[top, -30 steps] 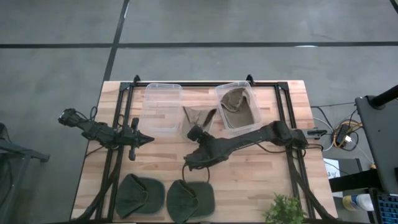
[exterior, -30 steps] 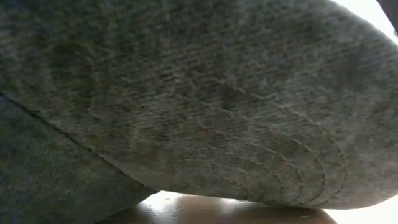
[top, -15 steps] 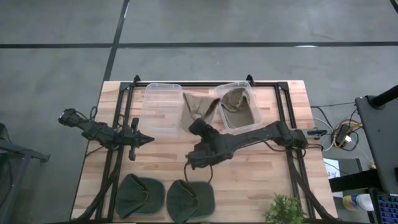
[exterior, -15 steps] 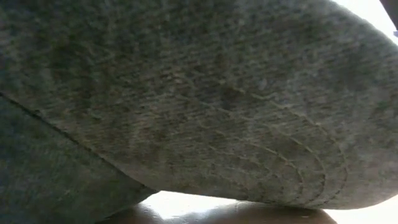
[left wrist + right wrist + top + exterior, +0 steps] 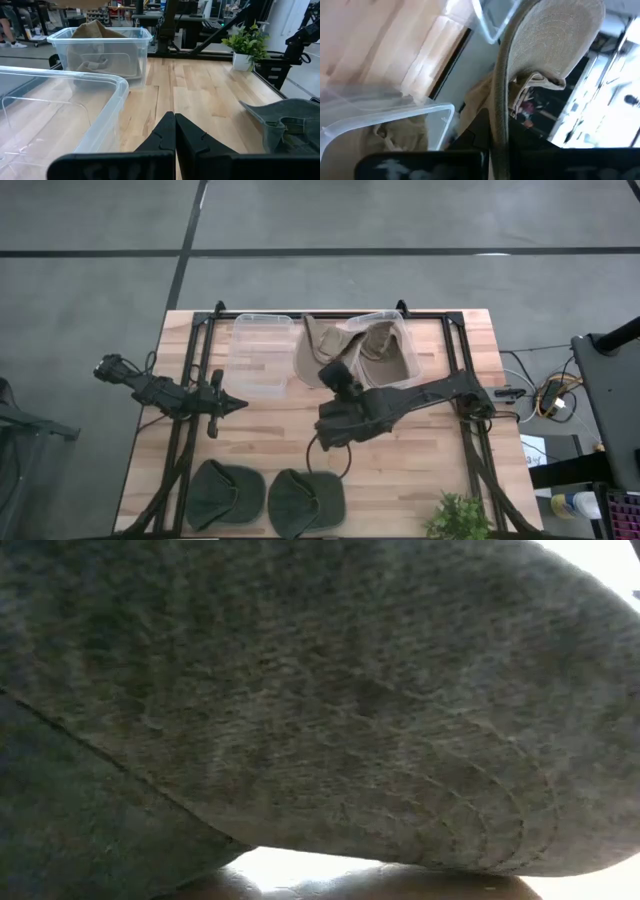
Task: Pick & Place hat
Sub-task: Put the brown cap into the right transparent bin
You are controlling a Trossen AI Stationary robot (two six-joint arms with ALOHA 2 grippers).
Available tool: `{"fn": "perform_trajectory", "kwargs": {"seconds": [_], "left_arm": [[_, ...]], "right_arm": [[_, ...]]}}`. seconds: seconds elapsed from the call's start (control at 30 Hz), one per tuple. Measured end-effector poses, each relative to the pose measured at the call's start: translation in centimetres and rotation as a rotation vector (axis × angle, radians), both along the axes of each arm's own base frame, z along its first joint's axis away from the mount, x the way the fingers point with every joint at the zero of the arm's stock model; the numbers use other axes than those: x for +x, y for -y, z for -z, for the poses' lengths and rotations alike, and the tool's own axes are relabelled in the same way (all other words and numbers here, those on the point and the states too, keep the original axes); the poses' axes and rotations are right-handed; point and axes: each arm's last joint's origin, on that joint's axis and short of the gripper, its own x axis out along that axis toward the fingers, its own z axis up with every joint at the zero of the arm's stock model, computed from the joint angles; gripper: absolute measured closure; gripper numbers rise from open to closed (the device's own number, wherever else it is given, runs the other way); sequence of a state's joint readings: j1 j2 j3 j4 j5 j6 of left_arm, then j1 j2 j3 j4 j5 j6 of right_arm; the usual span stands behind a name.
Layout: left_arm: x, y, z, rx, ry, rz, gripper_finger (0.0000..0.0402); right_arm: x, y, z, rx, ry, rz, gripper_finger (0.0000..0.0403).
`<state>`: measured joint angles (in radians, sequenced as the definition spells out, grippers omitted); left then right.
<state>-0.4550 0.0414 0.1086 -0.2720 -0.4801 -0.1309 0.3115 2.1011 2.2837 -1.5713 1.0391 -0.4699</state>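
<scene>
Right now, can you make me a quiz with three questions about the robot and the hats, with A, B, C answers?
1. Where is the tan hat the right gripper holds?
A. Up by the two clear bins
B. Beside the plant
C. On the floor

2. How many green hats lie on the table's near edge?
A. One
B. Two
C. Four

3. What are the left gripper's fingers doing?
A. Holding a hat
B. Spread wide
C. Shut on nothing

Answers:
1. A, the high view shows it between the left bin and the right bin.
2. B, one green hat and a second lie side by side.
3. C, the left wrist view shows both fingers pressed together, nothing between.
</scene>
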Motion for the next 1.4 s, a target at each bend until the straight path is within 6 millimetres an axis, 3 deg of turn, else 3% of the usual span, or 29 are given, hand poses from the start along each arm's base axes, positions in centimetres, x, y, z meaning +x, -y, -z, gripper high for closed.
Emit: {"fn": "perform_trajectory", "kwargs": {"seconds": [0.37, 0.67, 0.83, 1.2, 1.33, 1.4], "left_arm": [[0.0, 0.0, 0.0, 0.0, 0.001, 0.0, 0.0401], [0.0, 0.0, 0.0, 0.0, 0.001, 0.0, 0.0401], [0.0, 0.0, 0.0, 0.0, 0.001, -0.002, 0.0401], [0.0, 0.0, -0.2, -0.02, 0.015, -0.006, 0.0401], [0.2, 0.1, -1.3, -0.408, 0.131, -0.039, 0.0401], [0.2, 0.0, -2.2, -0.511, 0.223, -0.065, 0.0401]], "right_arm": [[-5.9, 1.8, -7.5, 0.094, 0.278, 0.04, 0.039], [-8.3, 2.3, -9.6, 0.126, 0.324, 0.02, 0.039], [-7.2, 1.9, -8.9, 0.101, 0.284, -0.006, 0.039], [-3.4, 0.5, -5.0, -0.028, 0.086, -0.063, 0.039], [-1.6, -0.1, -3.1, -0.099, 0.006, -0.088, 0.039], [-0.8, -0.3, -2.2, -0.163, -0.032, -0.091, 0.039]]}}
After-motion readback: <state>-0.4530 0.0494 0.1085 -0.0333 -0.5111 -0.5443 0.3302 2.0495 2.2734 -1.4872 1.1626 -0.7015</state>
